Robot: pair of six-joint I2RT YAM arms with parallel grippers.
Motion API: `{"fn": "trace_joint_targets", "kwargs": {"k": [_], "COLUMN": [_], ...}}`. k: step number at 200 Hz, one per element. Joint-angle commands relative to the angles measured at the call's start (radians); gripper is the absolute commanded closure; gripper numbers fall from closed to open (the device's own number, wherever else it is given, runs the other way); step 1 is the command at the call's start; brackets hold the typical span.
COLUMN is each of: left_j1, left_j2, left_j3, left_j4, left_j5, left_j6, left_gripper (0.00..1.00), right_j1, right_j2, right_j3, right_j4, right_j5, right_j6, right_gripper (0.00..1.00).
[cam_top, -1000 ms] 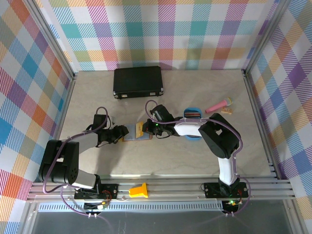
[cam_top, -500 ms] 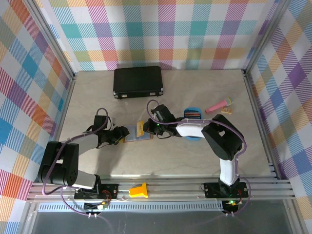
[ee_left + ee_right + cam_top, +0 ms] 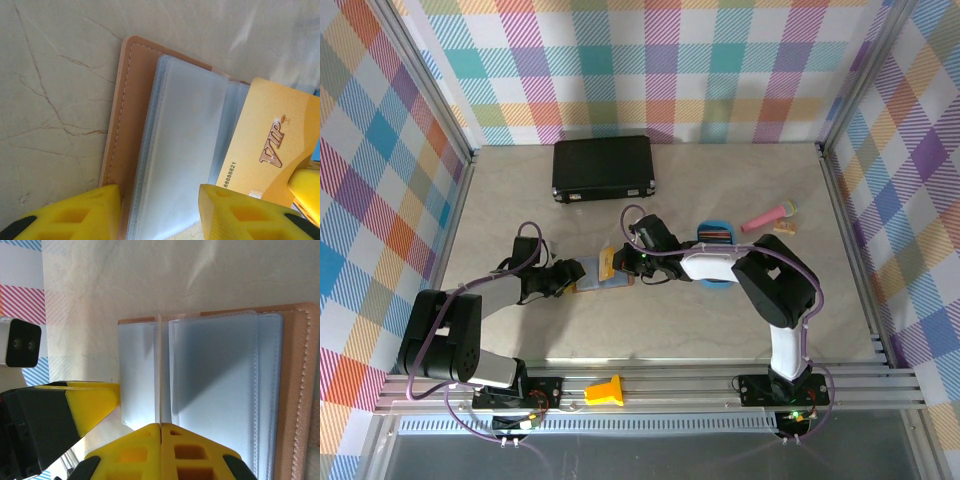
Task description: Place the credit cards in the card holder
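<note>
The card holder [image 3: 592, 281] lies open on the table between my two grippers, salmon leather with bluish clear pockets [image 3: 185, 140]. My right gripper [image 3: 160, 425] is shut on a gold credit card [image 3: 270, 150], marked VIP. That card stands on edge [image 3: 159, 370] at the fold between two pocket leaves of the card holder [image 3: 220, 380]. From above, the card [image 3: 608, 262] shows just left of the right gripper [image 3: 630, 263]. My left gripper [image 3: 159, 192] is open, its yellow fingers apart at the holder's near edge. More credit cards [image 3: 714, 236] lie in a blue tray [image 3: 717, 281].
A large black case [image 3: 603, 167] sits at the back of the table. A pink object [image 3: 767, 216] lies right of the tray. A yellow piece [image 3: 605, 390] rests on the front rail. Metal frame posts and plaid walls bound the table.
The right arm's elbow has shifted slightly to the right. The grippers, card and holder stay almost where they were.
</note>
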Motion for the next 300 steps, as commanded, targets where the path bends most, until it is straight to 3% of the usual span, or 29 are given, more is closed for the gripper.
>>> {"fn": "trace_joint_targets", "kwargs": {"k": [1, 300], "left_j1": [-0.015, -0.018], "left_j2": [-0.001, 0.036], "left_j3": [-0.021, -0.022], "left_j4": [-0.032, -0.002], "left_j5": [-0.01, -0.01], "left_j6": [-0.008, -0.021], "left_gripper": [0.54, 0.54], "right_j1": [-0.006, 0.022], "right_j2": [0.025, 0.085], "right_j3": [0.012, 0.039], "right_j4": [0.03, -0.022], "right_j5": [-0.024, -0.045], "right_j6": [0.009, 0.013], "right_gripper": [1.0, 1.0]}}
